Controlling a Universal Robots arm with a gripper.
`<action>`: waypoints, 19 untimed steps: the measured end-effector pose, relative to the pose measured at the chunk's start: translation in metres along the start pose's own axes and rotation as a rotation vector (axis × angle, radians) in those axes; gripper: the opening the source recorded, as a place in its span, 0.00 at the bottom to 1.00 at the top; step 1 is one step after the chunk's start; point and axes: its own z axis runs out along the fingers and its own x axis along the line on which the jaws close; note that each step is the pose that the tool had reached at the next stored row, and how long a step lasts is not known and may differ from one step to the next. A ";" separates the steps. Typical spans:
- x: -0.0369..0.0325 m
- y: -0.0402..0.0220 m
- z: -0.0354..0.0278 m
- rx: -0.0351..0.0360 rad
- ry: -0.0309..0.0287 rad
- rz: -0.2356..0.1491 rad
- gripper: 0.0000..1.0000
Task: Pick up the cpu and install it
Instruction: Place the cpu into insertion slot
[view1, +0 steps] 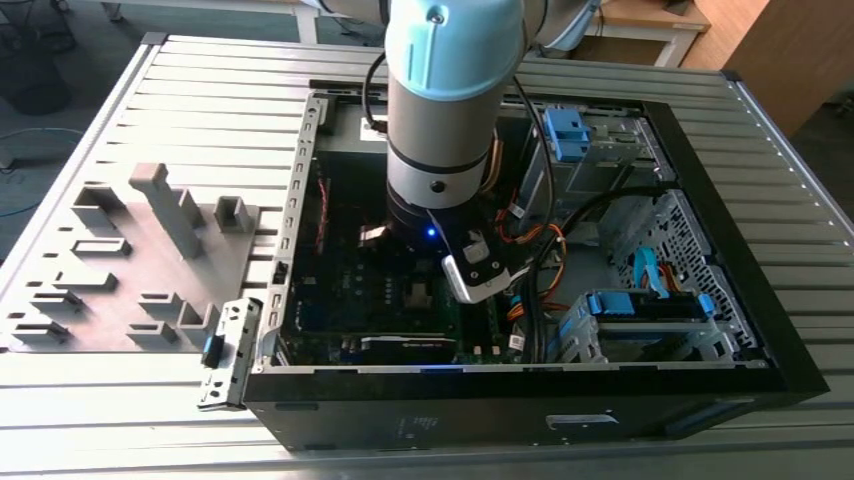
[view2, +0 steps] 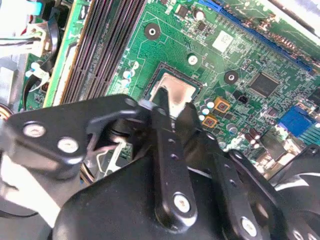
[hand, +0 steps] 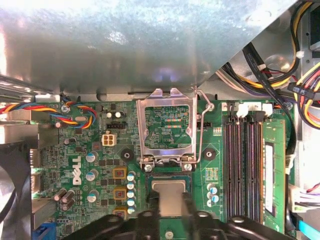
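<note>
The cpu (hand: 169, 195) is a small square chip with a silver top. It lies level in the socket on the green motherboard (hand: 80, 165), also seen as the cpu (view2: 178, 91) in the second wrist view. My gripper (hand: 170, 209) hangs right over it with one black finger on each of two opposite edges, closing on the chip. The fingers (view2: 163, 107) cover part of its top. The hinged metal socket frame (hand: 167, 125) stands swung open just beyond the socket. In the exterior view my arm (view1: 441, 120) reaches down into the open computer case (view1: 534, 400).
Dark memory slots (hand: 245, 165) run beside the socket, and bundles of coloured cables (hand: 280, 65) hang past them. A grey metal case wall (hand: 125, 40) rises behind the socket frame. A grey fixture tray (view1: 134, 260) lies on the table at the exterior view's left.
</note>
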 end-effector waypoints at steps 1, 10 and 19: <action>0.0000 0.0000 -0.0001 0.0000 0.0000 0.000 0.24; 0.0000 0.0000 -0.0010 0.0000 0.0000 0.000 0.12; 0.0000 0.0002 -0.0065 0.0021 -0.0001 0.002 0.12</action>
